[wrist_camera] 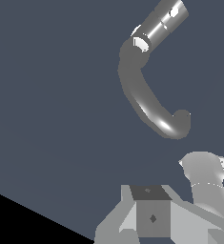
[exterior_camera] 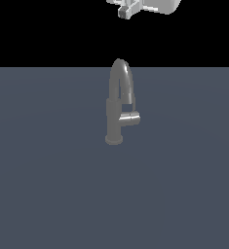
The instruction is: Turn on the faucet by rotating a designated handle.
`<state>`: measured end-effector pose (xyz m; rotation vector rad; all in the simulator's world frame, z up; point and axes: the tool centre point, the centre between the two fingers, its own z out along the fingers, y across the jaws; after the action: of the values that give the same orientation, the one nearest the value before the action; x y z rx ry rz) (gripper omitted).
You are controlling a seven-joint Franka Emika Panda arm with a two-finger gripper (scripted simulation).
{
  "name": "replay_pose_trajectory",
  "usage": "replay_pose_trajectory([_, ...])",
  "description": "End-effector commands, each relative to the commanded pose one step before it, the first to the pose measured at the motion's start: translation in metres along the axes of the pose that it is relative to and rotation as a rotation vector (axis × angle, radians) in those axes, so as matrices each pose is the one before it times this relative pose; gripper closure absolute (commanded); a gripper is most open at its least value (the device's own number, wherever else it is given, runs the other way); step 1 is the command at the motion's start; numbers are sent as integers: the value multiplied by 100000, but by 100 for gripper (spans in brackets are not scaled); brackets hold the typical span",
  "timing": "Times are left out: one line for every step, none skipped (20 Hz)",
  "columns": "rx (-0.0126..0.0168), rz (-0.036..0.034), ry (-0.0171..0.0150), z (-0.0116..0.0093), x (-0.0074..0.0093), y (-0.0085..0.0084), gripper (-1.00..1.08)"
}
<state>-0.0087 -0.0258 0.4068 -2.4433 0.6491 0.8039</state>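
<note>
The dark grey faucet (exterior_camera: 114,121) stands upright on the flat grey-blue floor, its arched spout (exterior_camera: 122,73) rising above the body. The handle (exterior_camera: 129,118), a short shiny cylinder, sticks out toward the exterior view's right. High above it, at the frame's upper edge, only part of my gripper (exterior_camera: 124,12) shows, well apart from the faucet; its fingers are too small and cut off to read. The wrist view looks down on the faucet (wrist_camera: 143,90), with the handle (wrist_camera: 163,21) pointing away from the curved spout.
The grey-blue floor (exterior_camera: 47,185) spreads around the faucet. In the wrist view, light grey robot parts (wrist_camera: 151,217) fill one corner beside a rounded arm link (wrist_camera: 205,183).
</note>
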Motion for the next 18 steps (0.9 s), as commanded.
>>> replay_pose_trajectory([2981,3046,-3952,82,1569,5,108])
replay_pose_trajectory([1189,1231,-1565,29,624,-2,108])
replay_pose_trajectory([1196,1237,-1574,29,628,-1,108])
replay_pose_trajectory([1203,1243,-1581,28,630,-1,108])
replay_pose_trajectory([1209,1250,-1589,28,632,-1,108])
replay_pose_trajectory([1216,1256,-1597,28,635,-1,108])
replay_pose_trajectory([1225,1265,-1607,27,639,-1,108])
replay_pose_trajectory([1233,1272,-1616,27,641,-1,108])
replay_pose_trajectory([1242,1281,-1626,27,645,-1,108])
replay_pose_trajectory([1251,1291,-1637,26,649,-1,108])
replay_pose_trajectory([1261,1301,-1648,26,653,-1,108])
replay_pose_trajectory([1272,1312,-1660,26,657,-1,108])
replay_pose_trajectory([1284,1324,-1674,26,663,-1,108])
replay_pose_trajectory([1296,1336,-1687,26,667,-2,108])
replay_pose_trajectory([1309,1351,-1702,26,674,-2,108])
replay_pose_trajectory([1324,1366,-1719,26,680,-3,108])
replay_pose_trajectory([1340,1383,-1737,25,688,-3,108])
replay_pose_trajectory([1357,1401,-1757,26,695,-4,108])
